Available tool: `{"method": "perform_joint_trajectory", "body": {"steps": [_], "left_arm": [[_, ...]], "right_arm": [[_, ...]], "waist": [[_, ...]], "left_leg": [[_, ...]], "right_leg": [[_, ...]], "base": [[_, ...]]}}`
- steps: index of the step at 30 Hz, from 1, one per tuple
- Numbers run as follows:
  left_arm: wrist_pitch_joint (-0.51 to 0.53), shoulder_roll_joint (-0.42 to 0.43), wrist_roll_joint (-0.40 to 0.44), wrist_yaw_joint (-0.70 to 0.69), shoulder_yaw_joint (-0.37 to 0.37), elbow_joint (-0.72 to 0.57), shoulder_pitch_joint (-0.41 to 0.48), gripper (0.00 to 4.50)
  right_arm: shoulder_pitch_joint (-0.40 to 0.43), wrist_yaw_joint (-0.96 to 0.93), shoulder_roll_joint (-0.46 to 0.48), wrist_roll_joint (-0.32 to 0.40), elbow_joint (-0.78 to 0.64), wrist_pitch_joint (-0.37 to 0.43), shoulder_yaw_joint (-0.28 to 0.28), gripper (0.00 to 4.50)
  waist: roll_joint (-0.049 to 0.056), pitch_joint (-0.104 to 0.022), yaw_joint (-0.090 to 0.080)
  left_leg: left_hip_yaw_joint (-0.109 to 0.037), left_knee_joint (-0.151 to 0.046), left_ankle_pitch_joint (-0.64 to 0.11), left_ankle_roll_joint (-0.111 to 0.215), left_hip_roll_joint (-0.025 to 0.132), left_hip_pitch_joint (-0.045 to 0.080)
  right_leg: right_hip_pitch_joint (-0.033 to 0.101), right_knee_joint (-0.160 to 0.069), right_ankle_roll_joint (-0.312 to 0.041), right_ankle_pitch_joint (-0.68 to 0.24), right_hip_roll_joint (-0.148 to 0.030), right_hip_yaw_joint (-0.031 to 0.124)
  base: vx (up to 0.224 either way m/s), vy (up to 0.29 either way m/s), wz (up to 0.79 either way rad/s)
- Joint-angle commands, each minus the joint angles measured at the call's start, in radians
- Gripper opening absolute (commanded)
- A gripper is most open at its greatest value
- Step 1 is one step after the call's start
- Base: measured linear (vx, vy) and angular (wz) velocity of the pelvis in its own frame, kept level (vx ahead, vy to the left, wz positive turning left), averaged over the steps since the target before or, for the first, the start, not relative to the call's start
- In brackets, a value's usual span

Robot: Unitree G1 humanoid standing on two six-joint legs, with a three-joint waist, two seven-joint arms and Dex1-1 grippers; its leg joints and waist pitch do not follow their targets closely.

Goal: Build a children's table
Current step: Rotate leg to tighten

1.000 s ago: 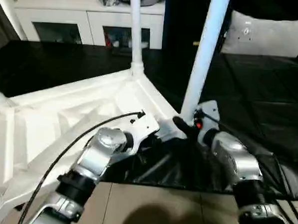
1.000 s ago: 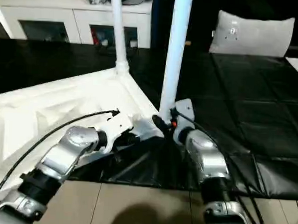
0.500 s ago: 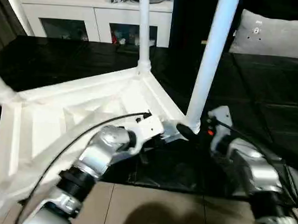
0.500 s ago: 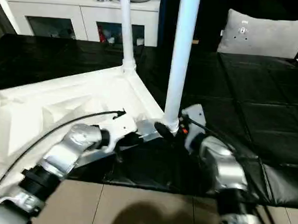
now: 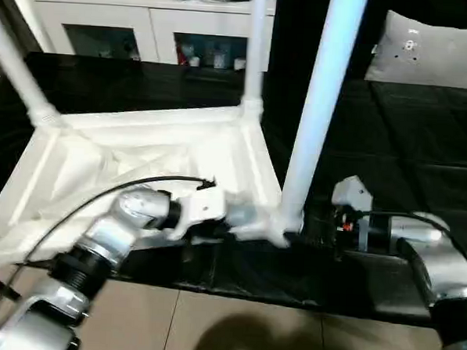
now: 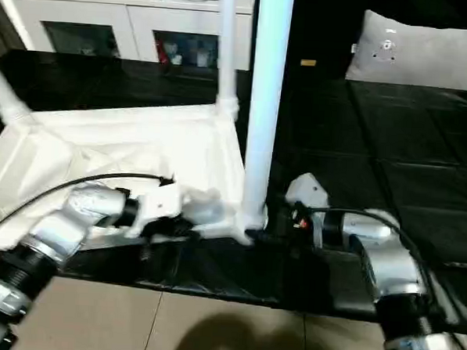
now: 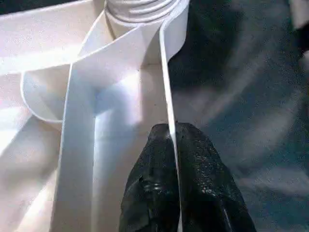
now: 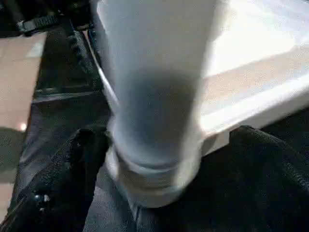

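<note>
The children's table lies upside down on the black mat, its ribbed white top (image 5: 141,150) facing up. Three white legs stand in corner sockets: a near one (image 5: 319,109), a far one (image 5: 256,51) and one at the left (image 5: 19,77). My left gripper (image 7: 173,130) is shut on the thin rim wall of the top, close to the near leg's socket (image 7: 140,12). My right gripper (image 8: 169,140) is open, with one black finger (image 8: 63,174) on each side of the near leg's base (image 8: 154,164), reaching in from the right.
A white cabinet with glass doors (image 5: 147,29) stands behind the mat. A grey pillow (image 5: 436,52) lies at the back right. The black mat (image 5: 407,153) spreads to the right of the table. Tan floor tiles (image 5: 233,332) run along the front edge.
The head camera has shifted. My right gripper's jaws have spread wider around the near leg's base, and that forearm now lies sideways to the right of it. The left gripper keeps its hold.
</note>
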Motion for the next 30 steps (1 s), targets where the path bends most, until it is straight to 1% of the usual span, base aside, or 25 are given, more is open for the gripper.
{"method": "perform_joint_trajectory", "body": {"steps": [1, 2, 3, 5, 8, 9, 10, 11, 13, 14, 15, 16, 20, 21, 25, 26, 28, 29, 30], "left_arm": [[-0.044, 0.017, 0.012, -0.096, -0.05, 0.012, -0.022, 0.0], [-0.051, 0.019, 0.011, -0.112, -0.054, 0.016, -0.025, 0.0], [-0.062, 0.02, 0.011, -0.13, -0.059, 0.023, -0.03, 0.0], [-0.072, 0.021, 0.011, -0.142, -0.062, 0.029, -0.033, 0.0], [-0.091, 0.019, 0.011, -0.156, -0.068, 0.04, -0.04, 0.0], [-0.1, 0.015, 0.008, -0.158, -0.073, 0.046, -0.045, 0.0], [-0.103, 0.013, 0.008, -0.16, -0.074, 0.05, -0.047, 0.0], [-0.106, 0.011, 0.007, -0.16, -0.074, 0.052, -0.048, 0.0], [-0.11, 0.008, 0.007, -0.162, -0.074, 0.055, -0.048, 0.0], [-0.114, 0.007, 0.007, -0.164, -0.074, 0.058, -0.048, 0.0], [-0.115, 0.007, 0.007, -0.165, -0.073, 0.059, -0.048, 0.0], [-0.122, 0.005, 0.007, -0.168, -0.073, 0.064, -0.048, 0.0], [-0.125, 0.006, 0.006, -0.173, -0.074, 0.066, -0.043, 0.0], [-0.125, 0.006, 0.006, -0.173, -0.074, 0.066, -0.042, 0.0], [-0.114, 0.01, 0.0, -0.178, -0.072, 0.06, -0.033, 0.0], [-0.092, 0.008, -0.008, -0.172, -0.065, 0.049, -0.027, 0.0], [-0.037, 0.003, -0.022, -0.152, -0.051, 0.02, -0.013, 0.0], [-0.012, 0.001, -0.027, -0.141, -0.045, 0.005, -0.006, 0.0], [-0.003, 0.001, -0.03, -0.137, -0.043, -0.001, -0.002, 0.0]], "right_arm": [[-0.023, 0.046, -0.006, -0.013, 0.016, -0.026, 0.038, 4.17], [-0.031, 0.048, -0.002, -0.02, 0.028, -0.034, 0.045, 4.08], [-0.039, 0.054, 0.005, -0.025, 0.042, -0.04, 0.053, 4.08], [-0.046, 0.06, 0.01, -0.028, 0.051, -0.044, 0.059, 3.81], [-0.057, 0.079, 0.015, -0.033, 0.064, -0.051, 0.077, 3.62], [-0.062, 0.088, 0.018, -0.035, 0.072, -0.059, 0.087, 3.51], [-0.066, 0.089, 0.021, -0.037, 0.081, -0.064, 0.089, 3.51], [-0.068, 0.089, 0.023, -0.038, 0.087, -0.067, 0.091, 3.25], [-0.073, 0.091, 0.026, -0.038, 0.098, -0.074, 0.094, 3.15], [-0.074, 0.092, 0.027, -0.038, 0.104, -0.078, 0.096, 3.02], [-0.075, 0.093, 0.028, -0.037, 0.105, -0.078, 0.097, 3.02], [-0.075, 0.098, 0.029, -0.035, 0.109, -0.081, 0.1, 2.83], [-0.07, 0.106, 0.033, -0.029, 0.11, -0.079, 0.103, 2.77], [-0.069, 0.107, 0.033, -0.029, 0.109, -0.078, 0.104, 2.68], [-0.056, 0.116, 0.043, -0.016, 0.107, -0.068, 0.106, 2.66], [-0.047, 0.113, 0.05, -0.003, 0.097, -0.052, 0.105, 2.64], [-0.026, 0.103, 0.066, 0.022, 0.066, -0.008, 0.102, 2.64], [-0.016, 0.095, 0.073, 0.032, 0.05, 0.016, 0.101, 2.64], [-0.012, 0.091, 0.076, 0.035, 0.043, 0.026, 0.101, 2.64]], "waist": [[-0.011, -0.066, 0.002], [-0.012, -0.064, 0.003], [-0.012, -0.066, 0.003], [-0.014, -0.066, 0.004], [-0.014, -0.068, 0.005], [-0.017, -0.068, 0.006], [-0.016, -0.068, 0.006], [-0.017, -0.068, 0.007], [-0.018, -0.067, 0.007], [-0.017, -0.066, 0.007], [-0.017, -0.066, 0.007], [-0.018, -0.066, 0.009], [-0.019, -0.067, 0.01], [-0.019, -0.067, 0.01], [-0.02, -0.068, 0.011], [-0.018, -0.068, 0.011], [-0.018, -0.067, 0.011], [-0.016, -0.066, 0.012], [-0.017, -0.065, 0.01]], "left_leg": [[0.008, -0.062, -0.221, 0.085, 0.015, 0.005], [0.008, -0.063, -0.225, 0.081, 0.015, 0.004], [0.007, -0.063, -0.222, 0.078, 0.015, 0.003], [0.007, -0.063, -0.214, 0.073, 0.015, 0.002], [0.007, -0.061, -0.204, 0.075, 0.014, 0.001], [0.008, -0.061, -0.198, 0.077, 0.015, 0.001], [0.008, -0.06, -0.196, 0.079, 0.013, 0.0], [0.008, -0.061, -0.198, 0.078, 0.014, 0.001], [0.008, -0.061, -0.207, 0.075, 0.014, 0.001], [0.008, -0.062, -0.214, 0.072, 0.014, 0.002], [0.008, -0.062, -0.215, 0.07, 0.014, 0.003], [0.008, -0.062, -0.217, 0.068, 0.014, 0.003], [0.008, -0.062, -0.208, 0.069, 0.015, 0.002], [0.008, -0.062, -0.209, 0.07, 0.014, 0.002], [0.008, -0.061, -0.203, 0.072, 0.014, 0.002], [0.008, -0.061, -0.203, 0.072, 0.014, 0.002], [0.008, -0.062, -0.208, 0.072, 0.015, 0.001], [0.007, -0.065, -0.207, 0.069, 0.017, 0.003], [0.007, -0.065, -0.214, 0.067, 0.016, 0.002]], "right_leg": [[0.051, -0.06, -0.226, -0.282, -0.049, 0.033], [0.051, -0.061, -0.223, -0.293, -0.049, 0.033], [0.053, -0.059, -0.224, -0.287, -0.05, 0.033], [0.054, -0.056, -0.227, -0.263, -0.049, 0.034], [0.056, -0.054, -0.232, -0.247, -0.05, 0.034], [0.056, -0.053, -0.233, -0.236, -0.05, 0.035], [0.056, -0.052, -0.235, -0.238, -0.05, 0.034], [0.056, -0.053, -0.234, -0.245, -0.05, 0.034], [0.056, -0.054, -0.23, -0.265, -0.051, 0.034], [0.054, -0.056, -0.225, -0.286, -0.05, 0.033], [0.054, -0.057, -0.223, -0.29, -0.05, 0.034], [0.054, -0.058, -0.22, -0.295, -0.051, 0.035], [0.055, -0.055, -0.219, -0.28, -0.05, 0.035], [0.055, -0.055, -0.221, -0.278, -0.049, 0.035], [0.055, -0.054, -0.221, -0.276, -0.05, 0.034], [0.055, -0.054, -0.223, -0.273, -0.049, 0.035], [0.055, -0.054, -0.224, -0.274, -0.05, 0.034], [0.056, -0.055, -0.223, -0.273, -0.05, 0.035], [0.056, -0.055, -0.22, -0.284, -0.049, 0.034]], "base": [[0.0, 0.0, 0.0], [0.0, 0.0, 0.0], [0.0, 0.0, 0.0], [0.0, 0.0, 0.0], [0.0, 0.0, 0.0], [0.0, 0.0, 0.0], [0.0, 0.0, 0.0], [0.0, 0.0, 0.0], [0.0, 0.0, 0.0], [0.0, 0.0, 0.0], [0.0, 0.0, 0.0], [0.0, 0.0, 0.0], [0.0, 0.0, 0.0], [0.0, 0.0, 0.0], [0.0, 0.0, 0.0], [0.0, 0.0, 0.0], [0.0, 0.0, 0.0], [0.0, 0.0, 0.0], [0.0, 0.0, 0.0]]}}
